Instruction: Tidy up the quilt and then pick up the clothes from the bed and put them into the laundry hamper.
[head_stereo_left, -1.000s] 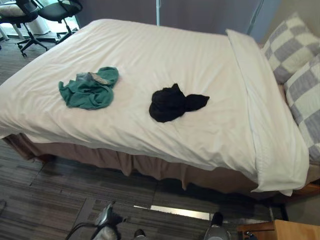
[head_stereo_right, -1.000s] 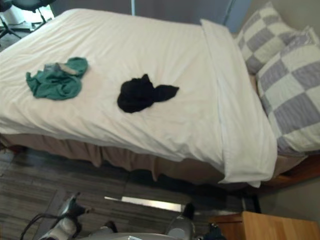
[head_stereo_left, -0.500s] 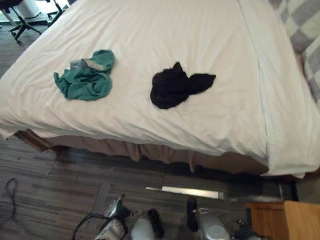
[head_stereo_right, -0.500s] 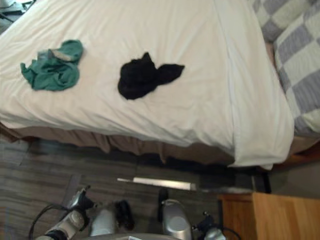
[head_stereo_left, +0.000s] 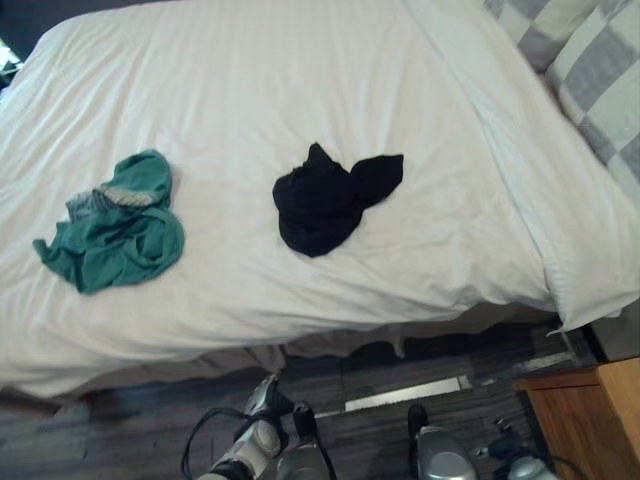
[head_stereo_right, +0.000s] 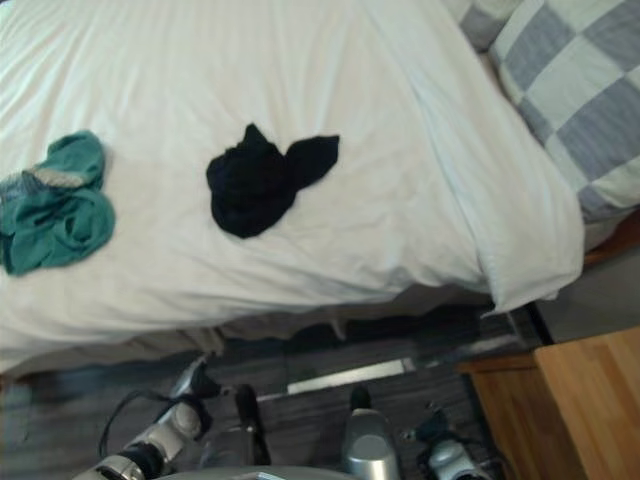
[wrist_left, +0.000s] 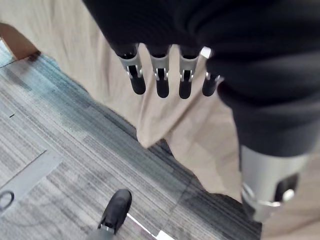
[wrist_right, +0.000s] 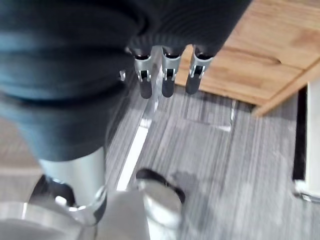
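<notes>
Bedding fills more of the head camera's view than half a second ago; the whole scene has shifted as the camera moved, so less floor shows below the mattress, while the clothes lie in the same heaps on the white quilt (head_stereo_left: 300, 90). Two garments wait on it: one crumpled green garment (head_stereo_left: 115, 225) near the robot's left side of the bed, and one bunched black garment (head_stereo_left: 330, 198) near the middle, the two well apart and neither touched. The quilt is spread smooth with its near edge hanging over the tan bed skirt (wrist_left: 190, 135). Two grey-and-white checked pillows (head_stereo_right: 575, 85) sit at the head of the bed, to the robot's right. One wooden nightstand (head_stereo_right: 590, 400) stands on the grey plank floor (wrist_left: 60, 165) at the bed's right corner. The left hand (wrist_left: 160, 75) hangs low in front of the bed skirt, its fingers straight, side by side and holding nothing. The right hand (wrist_right: 167, 70) hangs beside the nightstand's wooden top, its fingers likewise straight and empty.
</notes>
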